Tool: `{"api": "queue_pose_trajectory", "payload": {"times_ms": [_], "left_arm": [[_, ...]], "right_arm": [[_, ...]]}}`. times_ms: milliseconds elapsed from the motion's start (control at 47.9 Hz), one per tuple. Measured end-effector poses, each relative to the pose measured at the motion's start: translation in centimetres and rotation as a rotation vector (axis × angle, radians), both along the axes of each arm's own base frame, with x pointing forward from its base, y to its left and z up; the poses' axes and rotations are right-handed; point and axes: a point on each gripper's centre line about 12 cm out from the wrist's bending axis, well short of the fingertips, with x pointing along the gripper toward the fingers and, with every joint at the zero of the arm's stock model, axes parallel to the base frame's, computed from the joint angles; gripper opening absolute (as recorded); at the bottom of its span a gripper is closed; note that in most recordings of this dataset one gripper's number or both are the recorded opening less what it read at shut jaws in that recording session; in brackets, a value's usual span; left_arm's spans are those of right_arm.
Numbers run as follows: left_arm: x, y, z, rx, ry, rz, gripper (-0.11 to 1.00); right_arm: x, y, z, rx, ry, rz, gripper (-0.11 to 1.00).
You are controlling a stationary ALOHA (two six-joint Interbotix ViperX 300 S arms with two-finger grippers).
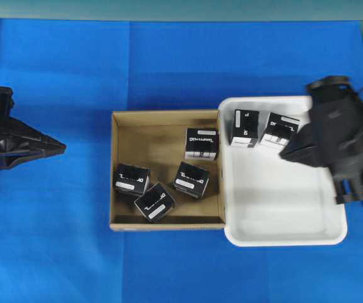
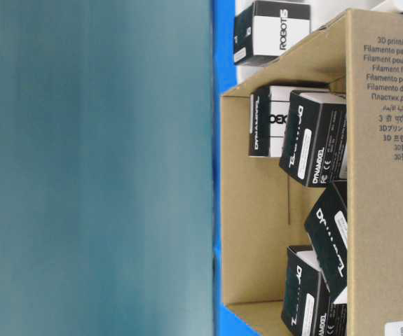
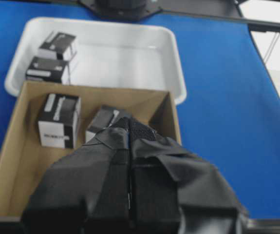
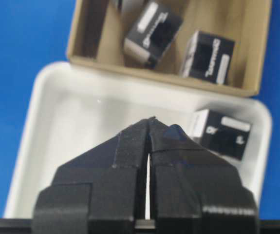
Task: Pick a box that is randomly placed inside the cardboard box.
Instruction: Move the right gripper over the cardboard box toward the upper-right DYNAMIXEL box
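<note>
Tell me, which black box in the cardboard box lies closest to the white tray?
The box in the cardboard box's upper right part, nearest the white tray; the other three sit lower and further left.

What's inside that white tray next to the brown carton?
Two small black boxes sit in the white tray. The right claw hangs over one edge, hiding a bit of tray floor.

a blurred teal surface [image 2: 92, 168] fills the left half of the frame. at right, an open cardboard box [image 2: 257, 210] is seen holding several small black boxes [image 2: 312, 136].
</note>
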Motion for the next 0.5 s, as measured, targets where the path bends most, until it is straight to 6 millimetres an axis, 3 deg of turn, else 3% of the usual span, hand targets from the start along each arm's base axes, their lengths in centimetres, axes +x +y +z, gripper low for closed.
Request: {"api": "queue_pose_trajectory", "payload": {"times_ms": [355,501], "left_arm": [[-0.1,-0.1,0.4,-0.003,-0.012,-0.004,-0.07],[-0.2,-0.2,0.7,-0.002,-0.02,-0.01,-0.07]], "right_arm": [[5.8,-1.8,-1.4,-0.05,0.14,0.037,0.01],[8.0,-1.4,-4.0,-0.055,0.259,0.079,0.02]]}}
